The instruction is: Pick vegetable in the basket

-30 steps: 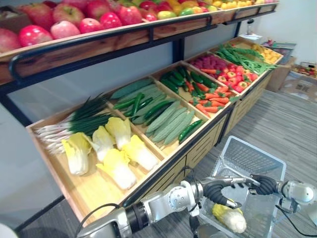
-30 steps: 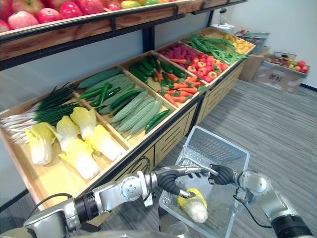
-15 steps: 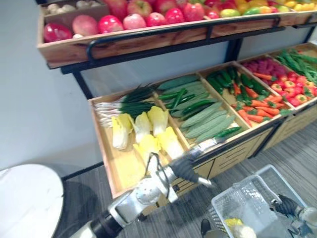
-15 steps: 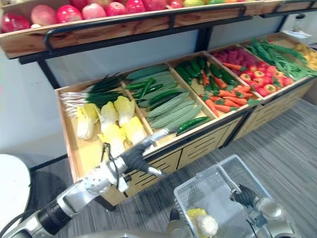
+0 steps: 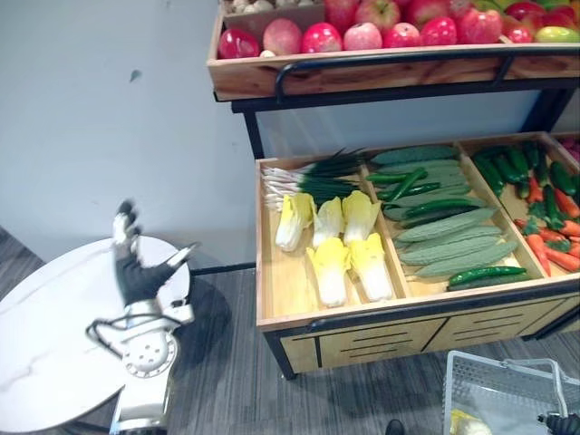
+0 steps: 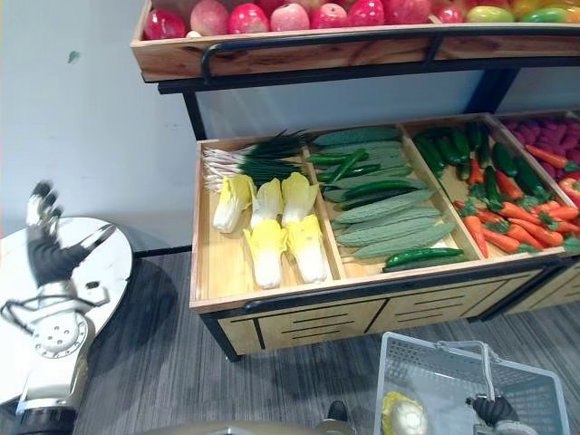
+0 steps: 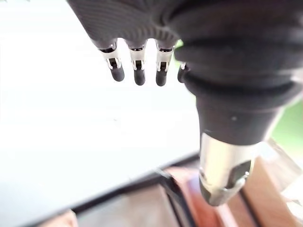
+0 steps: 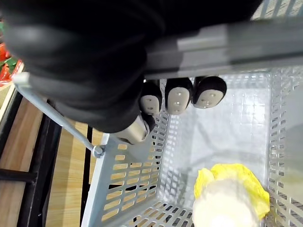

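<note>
Hanging by its handle (image 8: 227,43) from the curled right hand (image 8: 85,61), the basket (image 6: 426,344) could be tilted and its Chinese cabbage (image 8: 230,201) spilled, while the left hand (image 5: 134,270) is spread empty

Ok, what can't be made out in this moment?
Basket: near part cut by the bottom edge, both eye views.
Cabbage inside it: lower end cut off there too.
Right hand: palm hidden by its dark cover and the basket handle, right wrist view.
Apples on the shelf: tops cut by the top edge, eye views.
</note>
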